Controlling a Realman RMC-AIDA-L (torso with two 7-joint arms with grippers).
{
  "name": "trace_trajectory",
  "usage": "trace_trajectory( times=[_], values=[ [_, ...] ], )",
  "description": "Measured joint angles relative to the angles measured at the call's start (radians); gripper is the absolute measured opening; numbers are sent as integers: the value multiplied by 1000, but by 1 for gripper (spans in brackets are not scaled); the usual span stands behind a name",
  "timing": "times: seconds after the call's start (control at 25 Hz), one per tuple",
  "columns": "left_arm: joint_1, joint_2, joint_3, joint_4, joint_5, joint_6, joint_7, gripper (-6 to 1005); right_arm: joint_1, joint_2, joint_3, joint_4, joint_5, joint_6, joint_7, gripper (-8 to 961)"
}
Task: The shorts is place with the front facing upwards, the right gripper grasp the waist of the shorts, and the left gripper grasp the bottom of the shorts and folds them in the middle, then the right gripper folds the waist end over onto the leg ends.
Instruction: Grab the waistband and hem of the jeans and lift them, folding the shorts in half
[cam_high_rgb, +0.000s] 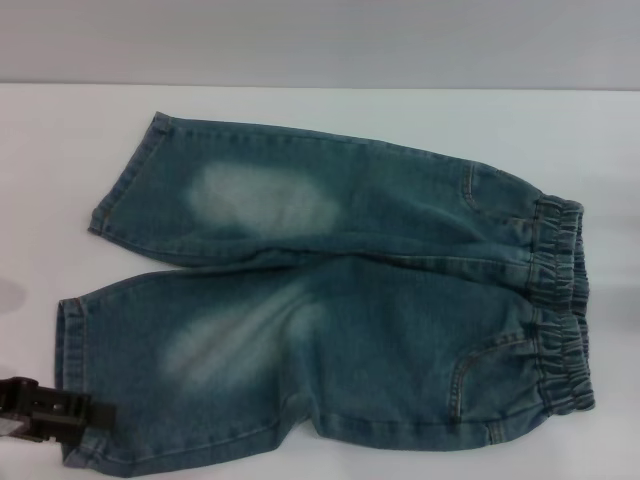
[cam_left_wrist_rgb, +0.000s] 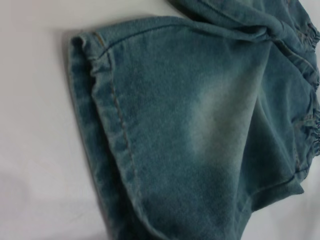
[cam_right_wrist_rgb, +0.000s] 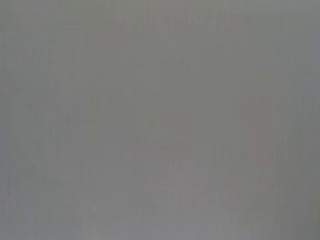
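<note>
The shorts (cam_high_rgb: 340, 300) lie flat on the white table, front up, with pale thigh patches. The waist of the shorts (cam_high_rgb: 562, 310) is the ruched band at the right. The bottom of the shorts is at the left: the far leg hem (cam_high_rgb: 125, 185) and the near leg hem (cam_high_rgb: 68, 340). My left gripper (cam_high_rgb: 92, 415) sits at the near-left corner, right at the near leg's hem. In the left wrist view that hem (cam_left_wrist_rgb: 107, 130) fills the picture, with the gathered waist (cam_left_wrist_rgb: 312, 125) at the far side. My right gripper is out of view; its wrist view shows only plain grey.
The white table (cam_high_rgb: 300, 110) runs back to a grey wall (cam_high_rgb: 300, 40). Bare table surface lies left of the hems (cam_high_rgb: 40, 220) and right of the waistband (cam_high_rgb: 615, 200).
</note>
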Motion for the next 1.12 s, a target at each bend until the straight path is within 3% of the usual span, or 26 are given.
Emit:
trace_trajectory(
  times=[1.12],
  values=[
    [7, 10, 9, -3, 9, -3, 3, 826, 0, 0, 0, 3, -5, 7, 0, 602]
  ],
)
